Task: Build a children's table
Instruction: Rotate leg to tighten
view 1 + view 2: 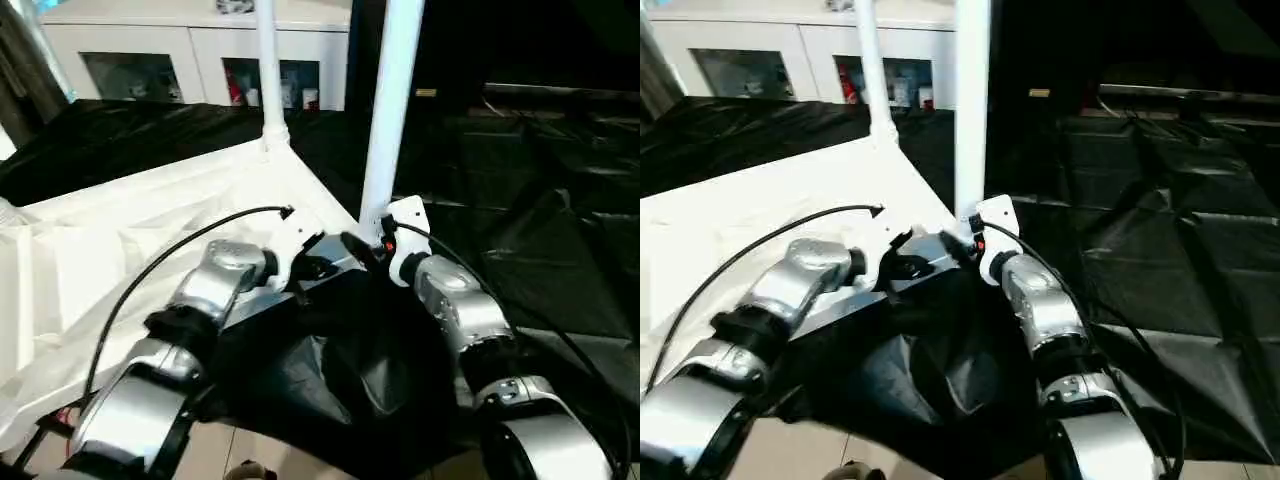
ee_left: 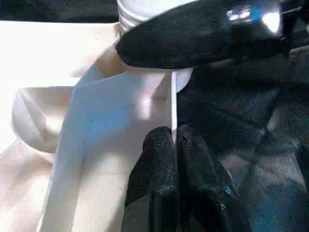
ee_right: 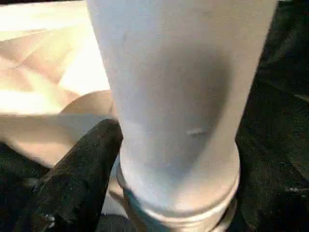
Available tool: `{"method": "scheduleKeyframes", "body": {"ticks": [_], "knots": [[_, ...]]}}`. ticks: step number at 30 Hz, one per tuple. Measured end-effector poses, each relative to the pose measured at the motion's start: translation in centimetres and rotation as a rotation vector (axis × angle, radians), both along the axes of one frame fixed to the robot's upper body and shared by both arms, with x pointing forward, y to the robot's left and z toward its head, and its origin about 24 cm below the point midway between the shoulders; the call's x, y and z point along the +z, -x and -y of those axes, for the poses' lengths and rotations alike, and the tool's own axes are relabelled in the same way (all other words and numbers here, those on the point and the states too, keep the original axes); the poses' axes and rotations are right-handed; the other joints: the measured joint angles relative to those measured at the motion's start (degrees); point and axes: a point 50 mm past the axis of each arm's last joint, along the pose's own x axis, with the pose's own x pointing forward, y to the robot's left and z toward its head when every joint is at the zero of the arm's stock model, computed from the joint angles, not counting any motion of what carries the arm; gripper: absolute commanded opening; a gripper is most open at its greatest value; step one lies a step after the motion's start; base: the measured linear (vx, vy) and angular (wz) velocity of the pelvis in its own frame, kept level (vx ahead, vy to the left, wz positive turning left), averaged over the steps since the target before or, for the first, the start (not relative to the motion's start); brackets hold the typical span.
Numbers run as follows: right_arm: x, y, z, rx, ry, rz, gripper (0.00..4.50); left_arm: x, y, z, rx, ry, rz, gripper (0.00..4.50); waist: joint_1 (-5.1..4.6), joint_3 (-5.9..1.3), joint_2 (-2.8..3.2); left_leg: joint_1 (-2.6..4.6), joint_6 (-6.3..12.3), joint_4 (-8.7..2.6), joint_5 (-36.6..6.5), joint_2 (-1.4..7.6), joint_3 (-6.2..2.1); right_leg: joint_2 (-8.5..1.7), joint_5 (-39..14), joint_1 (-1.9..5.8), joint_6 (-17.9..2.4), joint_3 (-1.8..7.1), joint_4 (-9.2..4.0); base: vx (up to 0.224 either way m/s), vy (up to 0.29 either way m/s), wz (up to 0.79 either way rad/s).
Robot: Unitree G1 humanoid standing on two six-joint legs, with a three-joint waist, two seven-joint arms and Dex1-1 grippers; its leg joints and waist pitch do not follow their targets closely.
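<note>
My two silver forearms fill the lower part of the head view, meeting at the near corner of the upside-down table top (image 1: 150, 230), which lies white across the left half of the frame on black sheeting (image 1: 520, 200).

My left gripper (image 1: 305, 268), at centre frame, is clenched: in the left wrist view its two black fingers (image 2: 161, 169) press together with the thin edge of the table top's side wall pinched between their tips.

My right gripper (image 1: 372, 250) sits just right of it, at the foot of the near leg (image 1: 390, 110). In the right wrist view one black finger (image 3: 77, 179) lies against the leg's base where it enters the corner socket (image 3: 178, 203); I cannot tell whether this gripper grips the leg or stands released around it.

The near leg rises upright out of the top of the frame. Farther back, a second leg (image 1: 268, 70) stands upright in the far corner socket (image 1: 274, 138). Behind it, along the upper left, stands a white cabinet (image 1: 190, 60) with glass doors.
</note>
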Motion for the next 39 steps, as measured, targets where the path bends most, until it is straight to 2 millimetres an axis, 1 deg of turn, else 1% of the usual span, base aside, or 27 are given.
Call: {"method": "scheduleKeyframes", "body": {"ticks": [4, 5, 7, 11, 16, 17, 21, 23, 25, 28, 30, 32, 34, 35, 36, 38, 39], "knots": [[0.1, 0.7, 0.9, 0.138, 0.03, 0.004, 3.87, 0.0, 0.4, -0.8, -0.051, -0.006, -0.001, 0.0, 0.05, 0.0, 0.0, -0.02, 0.0, -0.02, 0.0, 0.01, 0.0, 0.01, 0.0, -0.01, 0.0, -0.01, -0.01, 0.0, 0.0, 0.0], [0.3, 1.1, 1.5, 0.215, 0.052, 0.006, 3.87, 0.0, 0.7, -1.2, -0.089, -0.009, -0.002, 0.0, 0.13, 0.01, 0.01, -0.03, 0.01, -0.03, 0.0, 0.01, 0.0, 0.01, 0.0, 0.0, 0.0, -0.01, -0.05, 0.0, 0.0, 0.0], [0.4, 1.7, 2.1, 0.307, 0.065, 0.0, 3.87, 0.0, 1.1, -1.7, -0.132, -0.008, -0.005, 0.0, 0.21, 0.01, 0.01, -0.04, 0.02, -0.03, 0.0, 0.02, 0.0, 0.01, 0.0, 0.0, 0.0, -0.03, -0.05, 0.0, 0.0, 0.0], [0.7, 2.4, 2.4, 0.454, 0.087, -0.011, 3.87, 0.1, 1.9, -2.3, -0.229, -0.016, -0.021, 0.0, 0.64, 0.03, 0.06, -0.03, 0.02, 0.05, 0.0, 0.03, 0.0, 0.0, 0.0, 0.01, 0.0, -0.04, 0.02, 0.0, 0.0, 0.0], [1.3, 3.1, 2.6, 0.577, 0.083, -0.014, 3.87, 0.2, 2.5, -2.7, -0.316, -0.027, -0.044, 0.0, 1.37, 0.03, 0.06, -0.03, 0.02, 0.08, 0.0, 0.03, 0.02, -0.01, 0.0, 0.02, 0.0, -0.03, 0.02, 0.0, 0.0, 0.0], [1.4, 3.3, 2.5, 0.6, 0.07, -0.013, 3.63, 0.3, 2.6, -2.9, -0.33, -0.031, -0.049, 0.0, 1.39, 0.03, 0.06, -0.04, 0.02, 0.08, 0.0, 0.03, 0.02, -0.01, 0.0, 0.02, 0.0, -0.03, 0.02, 0.0, 0.0, 0.0], [1.4, 3.5, 2.5, 0.626, 0.067, -0.017, 3.5, 0.2, 2.8, -3.2, -0.352, -0.035, -0.059, 0.0, 1.42, 0.03, 0.06, -0.04, 0.02, 0.07, 0.0, 0.04, 0.02, -0.01, 0.0, 0.01, 0.0, -0.03, 0.02, 0.0, 0.0, 0.0], [1.4, 3.5, 2.5, 0.631, 0.066, -0.018, 3.25, 0.2, 2.8, -3.2, -0.355, -0.037, -0.058, 0.0, 1.42, 0.03, 0.06, -0.04, 0.02, 0.08, 0.0, 0.03, 0.02, -0.01, 0.0, 0.01, 0.0, -0.03, 0.03, 0.0, 0.0, 0.0], [1.3, 3.5, 2.3, 0.632, 0.061, -0.019, 3.11, 0.2, 2.9, -3.2, -0.358, -0.039, -0.057, 0.0, 1.5, 0.03, 0.06, -0.03, 0.02, 0.08, 0.0, 0.03, 0.02, -0.01, 0.0, 0.02, 0.0, -0.03, 0.02, 0.0, 0.0, 0.0], [1.1, 3.6, 2.2, 0.629, 0.054, -0.025, 2.81, 0.2, 2.9, -3.1, -0.356, -0.04, -0.056, 0.0, 1.57, 0.03, 0.06, -0.03, 0.02, 0.08, 0.0, 0.03, 0.02, -0.01, 0.0, 0.02, 0.0, -0.03, 0.03, 0.0, 0.0, 0.0], [1.0, 3.6, 2.1, 0.61, 0.05, -0.024, 2.76, 0.1, 2.8, -2.9, -0.348, -0.037, -0.054, 0.0, 1.51, 0.03, 0.05, 0.0, 0.01, 0.08, 0.0, 0.03, 0.02, -0.01, 0.0, 0.03, 0.0, -0.03, 0.07, 0.0, 0.0, 0.0], [0.8, 3.4, 2.0, 0.554, 0.044, -0.025, 2.71, 0.0, 2.7, -2.8, -0.314, -0.031, -0.053, 0.0, 1.39, 0.02, 0.04, 0.08, 0.01, 0.1, 0.0, 0.03, 0.02, -0.01, 0.0, 0.05, 0.0, -0.01, 0.15, 0.0, 0.0, 0.0], [0.4, 2.7, 1.6, 0.418, 0.016, -0.018, 2.7, -0.2, 2.1, -2.5, -0.23, -0.022, -0.05, 0.0, 1.16, 0.0, -0.01, 0.18, -0.01, 0.12, 0.0, 0.03, 0.01, -0.01, 0.0, 0.09, -0.1, 0.0, 0.25, 0.0, 0.0, 0.0], [0.3, 2.0, 1.2, 0.31, -0.003, -0.015, 2.7, -0.1, 1.5, -2.1, -0.175, -0.028, -0.042, 0.0, 0.92, 0.0, -0.01, 0.19, -0.01, 0.12, 0.0, 0.02, 0.01, -0.01, 0.1, 0.07, -0.1, 0.01, 0.28, 0.0, 0.0, 0.0], [0.3, 1.6, 1.1, 0.242, -0.005, -0.013, 2.69, 0.0, 1.1, -1.7, -0.143, -0.029, -0.041, 0.0, 0.69, 0.01, 0.0, 0.18, -0.01, 0.11, 0.0, 0.01, 0.02, -0.02, 0.1, 0.05, -0.2, 0.03, 0.27, 0.0, 0.0, 0.0], [0.2, 0.5, 0.9, 0.058, -0.018, -0.015, 2.69, -0.1, 0.3, -0.2, -0.048, -0.013, -0.043, 0.0, 0.25, 0.01, -0.03, 0.18, -0.02, 0.11, 0.0, -0.01, 0.02, -0.03, 0.2, 0.06, -0.2, 0.04, 0.27, 0.0, 0.0, 0.0], [0.2, 0.3, 0.8, 0.004, -0.017, -0.013, 2.69, -0.1, 0.1, 0.3, -0.023, -0.006, -0.042, 0.0, 0.18, 0.01, -0.02, 0.16, -0.02, 0.1, 0.0, -0.03, 0.02, -0.05, 0.2, 0.05, -0.2, 0.03, 0.24, 0.0, 0.0, 0.0]]}}
